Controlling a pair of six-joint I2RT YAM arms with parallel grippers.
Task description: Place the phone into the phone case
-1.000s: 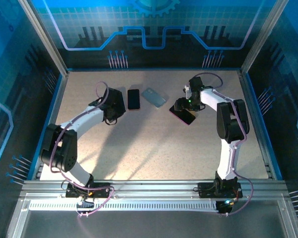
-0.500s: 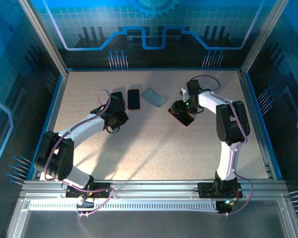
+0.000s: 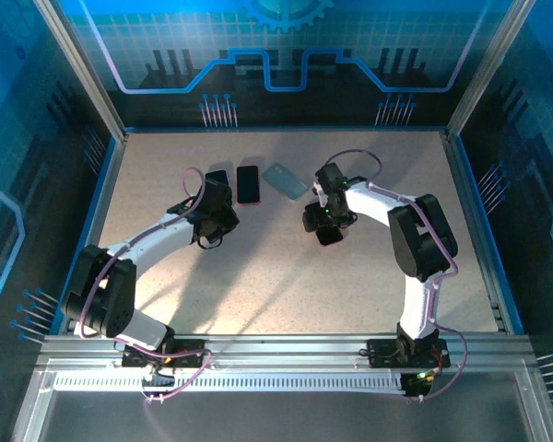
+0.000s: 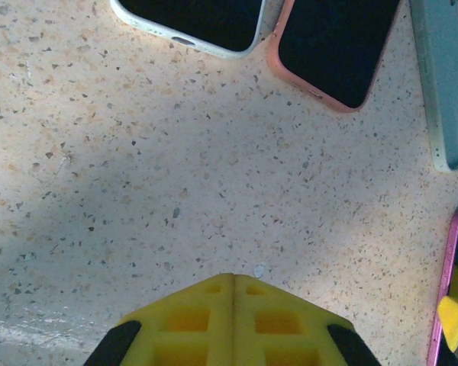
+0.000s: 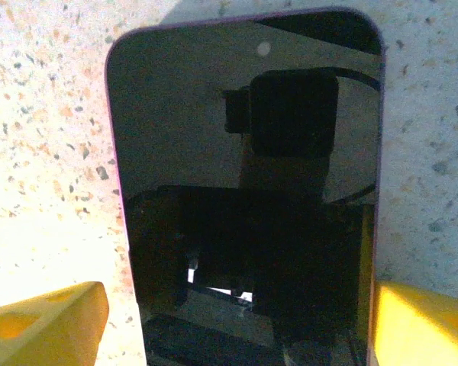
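Phone [image 5: 244,175] lies flat on the desk [image 5: 30,114], straddled by the wide-open right tool [image 5: 240,313]; left tool [image 4: 233,305] is pinched shut. Thin, rigid, slick, probably fragile: take it across its long edges.

On the speckled beige tabletop [image 3: 258,285], three things lie in a row at the back: a white-edged dark phone [image 4: 191,19] leftmost, a coral-edged dark phone [image 3: 247,184] beside it, and a pale teal plastic phone case [image 3: 286,180] on the right. Nearer and further right, a purple-edged black phone [image 5: 244,152] lies between the fingers of the right gripper [image 5: 240,305].
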